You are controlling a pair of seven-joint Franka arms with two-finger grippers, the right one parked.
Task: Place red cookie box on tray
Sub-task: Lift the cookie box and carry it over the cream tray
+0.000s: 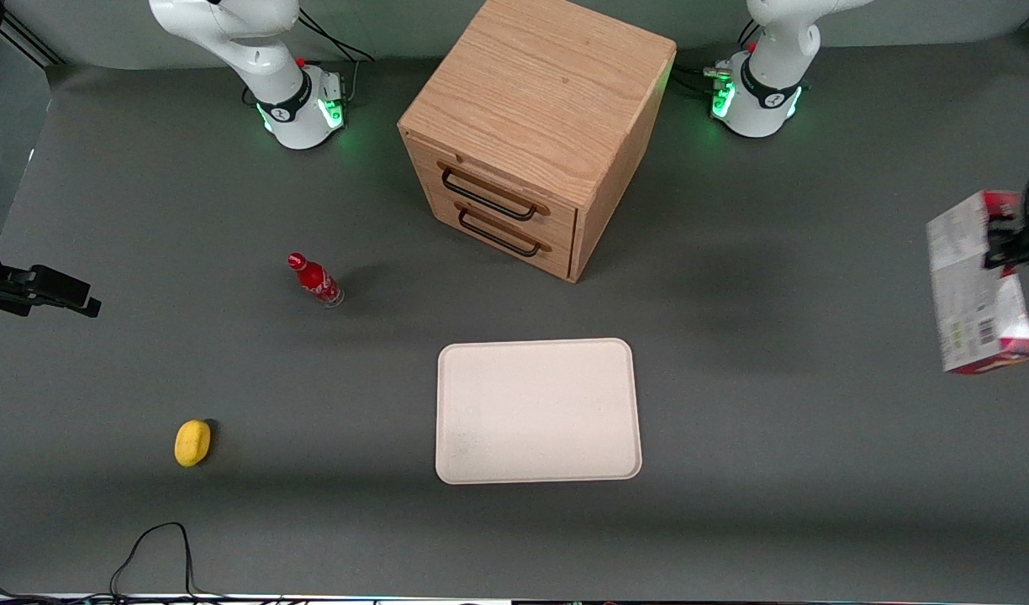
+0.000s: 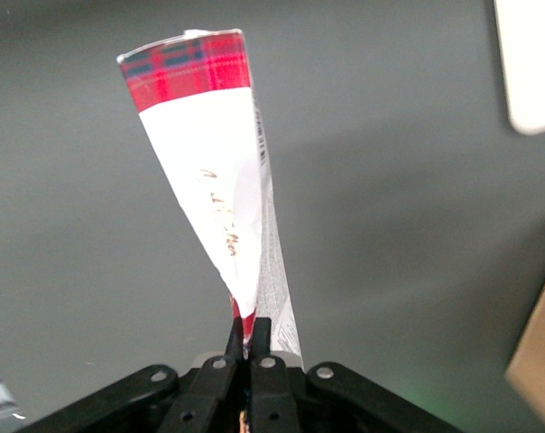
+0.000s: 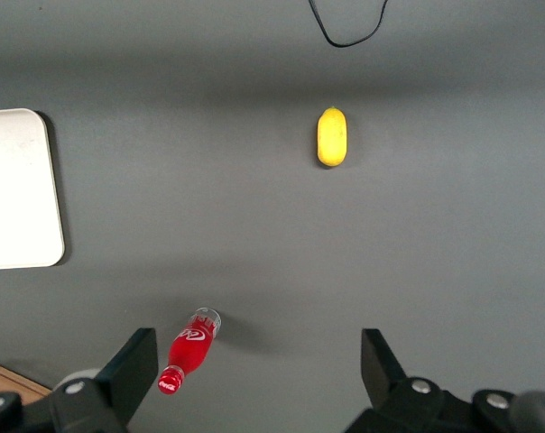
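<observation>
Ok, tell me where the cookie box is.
The cookie box hangs above the table, clamped in the left pincer, toward the working arm's end, well clear of the tray.

Lighting: even, overhead, moderately dim. Soft shadows on tabletop [image 1: 229,193]. Blur: red cookie box [image 1: 977,286] in hand [image 2: 247,336].

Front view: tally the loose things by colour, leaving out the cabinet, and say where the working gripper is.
Red: 2, the red cookie box and the soda bottle.
Cream-white: 1, the tray.
Yellow: 1, the rounded yellow thing.
Total: 4.
The gripper holds the box by one edge in the air, toward the working arm's end of the table, not yet over the tray.
</observation>
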